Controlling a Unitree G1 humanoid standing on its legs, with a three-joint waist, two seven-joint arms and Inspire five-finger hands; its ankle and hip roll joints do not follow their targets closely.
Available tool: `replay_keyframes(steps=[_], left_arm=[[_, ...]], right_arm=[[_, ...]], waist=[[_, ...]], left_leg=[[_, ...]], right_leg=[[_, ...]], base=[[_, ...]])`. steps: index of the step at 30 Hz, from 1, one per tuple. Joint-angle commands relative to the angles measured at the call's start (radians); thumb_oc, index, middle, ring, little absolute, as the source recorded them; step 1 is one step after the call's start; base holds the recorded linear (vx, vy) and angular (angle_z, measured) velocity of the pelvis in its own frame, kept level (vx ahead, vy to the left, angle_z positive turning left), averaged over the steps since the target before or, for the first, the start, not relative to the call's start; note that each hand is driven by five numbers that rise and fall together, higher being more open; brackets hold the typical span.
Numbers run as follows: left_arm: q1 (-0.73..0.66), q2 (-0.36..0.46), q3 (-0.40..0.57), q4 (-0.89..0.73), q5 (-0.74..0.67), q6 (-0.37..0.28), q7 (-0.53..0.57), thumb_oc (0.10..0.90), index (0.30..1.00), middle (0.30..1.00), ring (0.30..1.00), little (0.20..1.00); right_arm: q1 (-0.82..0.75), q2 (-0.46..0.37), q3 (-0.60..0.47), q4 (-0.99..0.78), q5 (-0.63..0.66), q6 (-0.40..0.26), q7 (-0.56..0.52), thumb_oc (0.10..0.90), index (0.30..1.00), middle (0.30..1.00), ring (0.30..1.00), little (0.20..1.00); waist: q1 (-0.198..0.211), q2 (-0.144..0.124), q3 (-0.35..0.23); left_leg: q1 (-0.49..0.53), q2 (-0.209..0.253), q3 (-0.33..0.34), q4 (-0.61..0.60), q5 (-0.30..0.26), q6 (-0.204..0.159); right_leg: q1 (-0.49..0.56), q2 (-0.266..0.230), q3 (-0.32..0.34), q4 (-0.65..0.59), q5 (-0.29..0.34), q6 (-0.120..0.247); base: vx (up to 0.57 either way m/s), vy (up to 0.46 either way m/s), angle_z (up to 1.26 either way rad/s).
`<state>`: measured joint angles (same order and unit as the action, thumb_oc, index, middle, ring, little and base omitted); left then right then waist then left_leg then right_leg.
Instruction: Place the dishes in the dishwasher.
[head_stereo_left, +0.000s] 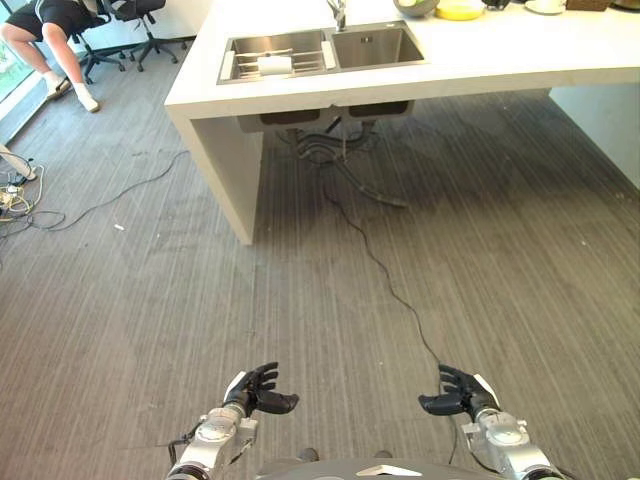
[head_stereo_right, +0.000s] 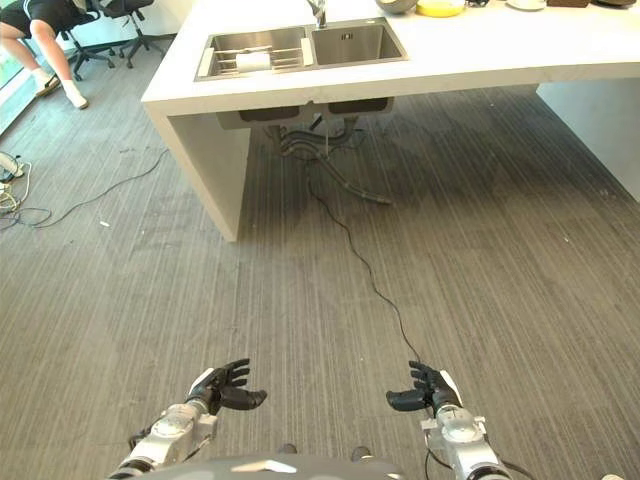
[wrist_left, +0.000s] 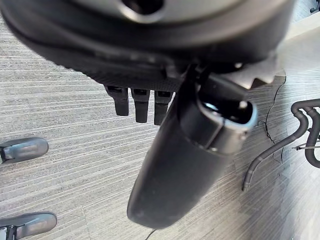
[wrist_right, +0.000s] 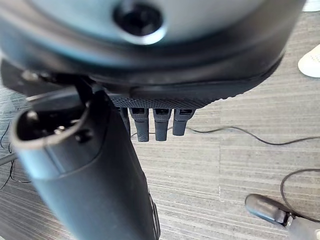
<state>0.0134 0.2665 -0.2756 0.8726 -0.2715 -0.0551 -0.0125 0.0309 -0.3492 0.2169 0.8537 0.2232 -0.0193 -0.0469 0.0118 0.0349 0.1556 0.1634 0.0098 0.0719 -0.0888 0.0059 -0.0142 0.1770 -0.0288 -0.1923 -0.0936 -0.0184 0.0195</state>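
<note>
Both hands hang low over the grey floor, far from the counter. My left hand (head_stereo_left: 258, 388) and my right hand (head_stereo_left: 458, 392) are open, with relaxed fingers (wrist_left: 141, 104) and nothing in them. A double steel sink (head_stereo_left: 375, 47) is set in the white counter (head_stereo_left: 480, 60). Its left basin holds a wire rack with a white dish (head_stereo_left: 274, 65) on it. At the counter's far edge stand a grey bowl (head_stereo_left: 415, 6), a yellow dish (head_stereo_left: 460, 10) and a white plate (head_stereo_left: 545, 6).
A wide stretch of floor lies between me and the counter's white side panel (head_stereo_left: 228, 160). Hoses (head_stereo_left: 345, 165) hang under the sink. A person (head_stereo_left: 50, 40) sits on an office chair at the far left, with cables (head_stereo_left: 20, 195) on the floor nearby.
</note>
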Motion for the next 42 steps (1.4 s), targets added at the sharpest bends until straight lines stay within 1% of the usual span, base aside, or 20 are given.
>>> replay_keyframes(steps=[1,5,7,9,14,17,20,23,26,34,42], left_arm=[[-0.116,-0.007,0.012,0.046,0.042,-0.053,0.021,0.800,0.900,0.900,0.900,0.900],[-0.127,-0.024,-0.003,0.124,0.088,-0.043,0.041,0.800,0.900,0.900,0.900,0.900],[-0.127,-0.024,-0.003,0.124,0.088,-0.043,0.041,0.800,0.900,0.900,0.900,0.900],[-0.117,-0.045,-0.006,0.192,0.101,-0.024,0.058,0.800,0.900,0.900,0.900,0.900],[-0.109,-0.063,-0.013,0.269,0.130,-0.008,0.062,0.800,0.900,0.900,0.900,0.900],[-0.097,-0.061,-0.004,0.274,0.123,-0.007,0.059,0.800,0.900,0.900,0.900,0.900],[-0.097,-0.060,-0.001,0.270,0.120,-0.006,0.059,0.800,0.900,0.900,0.900,0.900],[-0.097,-0.050,0.018,0.249,0.091,-0.005,0.062,0.800,0.900,0.900,0.900,0.900],[-0.094,-0.050,0.021,0.258,0.094,-0.001,0.058,0.800,0.900,0.900,0.900,0.900],[-0.090,-0.039,0.020,0.250,0.071,0.008,0.004,0.800,0.900,0.900,0.900,0.900],[-0.098,-0.035,0.020,0.261,0.092,0.013,0.005,0.800,0.900,0.900,0.900,0.900]], right_arm=[[-0.077,0.007,0.000,0.008,0.066,-0.066,-0.002,0.800,0.900,0.900,0.900,0.900],[-0.080,0.032,0.027,0.051,0.060,-0.062,-0.015,0.800,0.900,0.900,0.900,0.900],[-0.080,0.032,0.027,0.051,0.060,-0.062,-0.015,0.800,0.900,0.900,0.900,0.900],[-0.093,0.051,0.031,0.087,0.069,-0.055,-0.030,0.800,0.900,0.900,0.900,0.900],[-0.113,0.049,0.041,0.148,0.043,-0.031,-0.039,0.800,0.900,0.900,0.900,0.900],[-0.105,0.030,0.048,0.155,-0.008,-0.017,-0.038,0.800,0.900,0.900,0.900,0.900],[-0.100,0.024,0.046,0.156,-0.016,-0.014,-0.039,0.800,0.900,0.900,0.900,0.900],[-0.081,0.025,0.018,0.178,0.001,-0.008,-0.041,0.800,0.900,0.900,0.900,0.900],[-0.078,0.034,0.009,0.187,0.013,-0.006,-0.038,0.800,0.900,0.900,0.900,0.900],[-0.065,0.022,0.021,0.167,-0.021,0.002,-0.007,0.800,0.900,0.900,0.900,0.900],[-0.071,0.028,0.022,0.188,-0.014,0.006,0.004,0.800,0.900,0.900,0.900,0.900]], waist=[[0.006,-0.025,0.004],[0.002,-0.026,0.013],[0.003,-0.026,0.013],[-0.010,-0.028,0.016],[-0.013,-0.032,0.017],[-0.012,-0.037,0.019],[-0.014,-0.038,0.021],[-0.015,-0.040,0.019],[-0.017,-0.039,0.015],[-0.022,-0.035,0.011],[-0.021,-0.033,0.012]], left_leg=[[-0.031,-0.024,-0.017,0.002,-0.047,-0.023],[-0.040,-0.025,-0.017,0.002,-0.041,-0.023],[-0.040,-0.025,-0.017,0.002,-0.041,-0.023],[-0.056,-0.023,-0.013,0.002,-0.032,-0.023],[-0.082,-0.022,-0.001,0.002,-0.026,-0.021],[-0.081,-0.023,-0.001,0.002,-0.029,-0.021],[-0.080,-0.024,-0.002,0.002,-0.031,-0.021],[-0.079,-0.024,-0.002,0.002,-0.036,-0.020],[-0.079,-0.025,-0.003,0.002,-0.037,-0.019],[-0.063,-0.026,0.008,0.002,-0.047,-0.015],[-0.056,-0.025,0.007,0.002,-0.050,-0.012]], right_leg=[[-0.042,-0.053,0.034,0.006,0.019,0.125],[-0.053,-0.052,0.038,0.006,0.023,0.121],[-0.053,-0.052,0.039,0.006,0.023,0.121],[-0.072,-0.048,0.047,0.006,0.032,0.119],[-0.099,-0.048,0.058,0.006,0.042,0.119],[-0.095,-0.050,0.052,0.006,0.040,0.118],[-0.093,-0.051,0.050,0.006,0.040,0.118],[-0.088,-0.051,0.045,0.006,0.036,0.119],[-0.087,-0.053,0.044,0.006,0.037,0.120],[-0.083,-0.054,0.049,0.025,0.029,0.118],[-0.082,-0.054,0.049,0.035,0.021,0.118]], base=[[0.00,0.000,0.00],[0.00,0.002,0.01],[0.00,0.000,0.00],[0.00,0.000,0.00],[0.00,0.012,-0.09],[0.05,0.002,0.02],[0.01,-0.003,0.00],[0.05,-0.009,0.02],[0.02,-0.004,0.02],[0.00,0.000,0.00],[0.01,0.004,0.00]])
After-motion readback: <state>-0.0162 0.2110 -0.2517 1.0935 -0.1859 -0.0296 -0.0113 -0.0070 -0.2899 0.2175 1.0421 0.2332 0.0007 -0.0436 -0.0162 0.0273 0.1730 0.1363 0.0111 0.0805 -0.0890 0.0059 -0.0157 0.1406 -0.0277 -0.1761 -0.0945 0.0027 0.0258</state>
